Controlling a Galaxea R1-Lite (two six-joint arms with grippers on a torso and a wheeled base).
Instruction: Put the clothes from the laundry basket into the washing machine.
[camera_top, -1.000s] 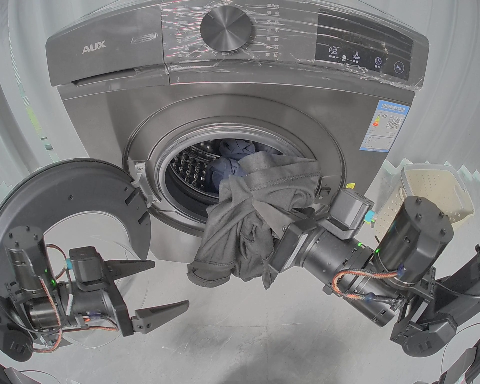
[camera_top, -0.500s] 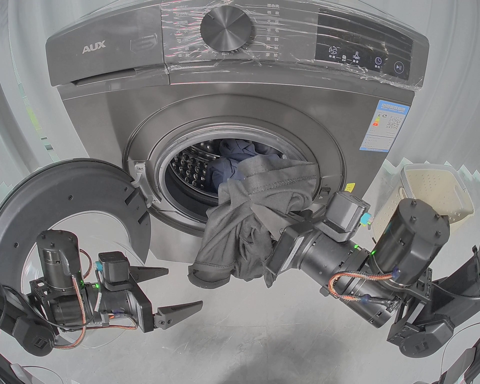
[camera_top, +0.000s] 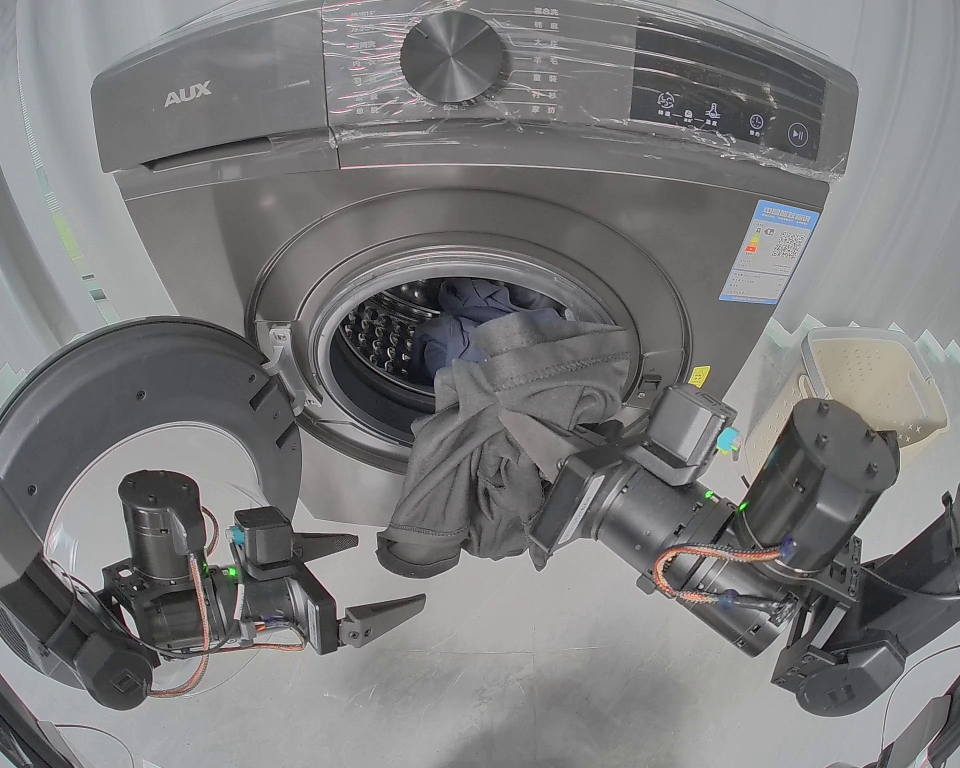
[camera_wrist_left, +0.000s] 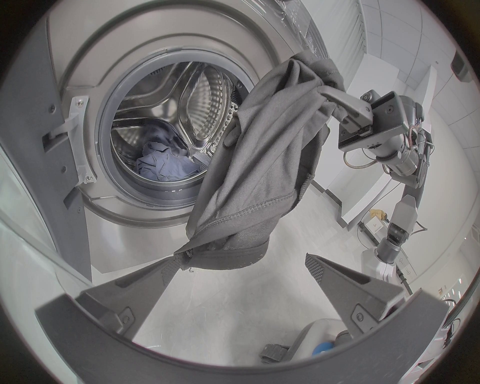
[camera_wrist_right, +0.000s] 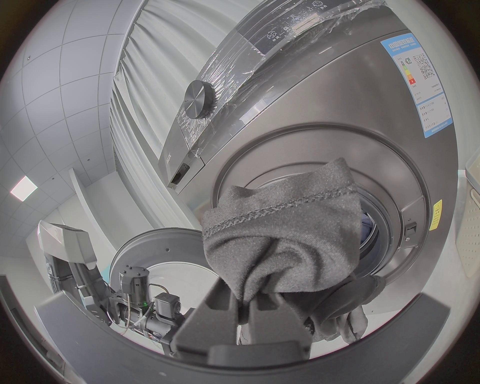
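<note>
Right gripper (camera_wrist_right: 248, 306) pinching bunched fold of grey garment (camera_top: 500, 420), fingers pressed together on cloth, just in front of washing machine (camera_top: 450, 200) opening. Garment draping from gripper, hem hanging below and to its left. Left gripper (camera_top: 385, 575) hovering low, fingers spread, holding nothing, hem just above and ahead of fingertips. Blue clothes (camera_top: 450, 320) lying in drum beyond right gripper. Laundry basket (camera_top: 870, 380) sitting behind right arm. Door (camera_top: 140, 390) standing open behind left gripper
</note>
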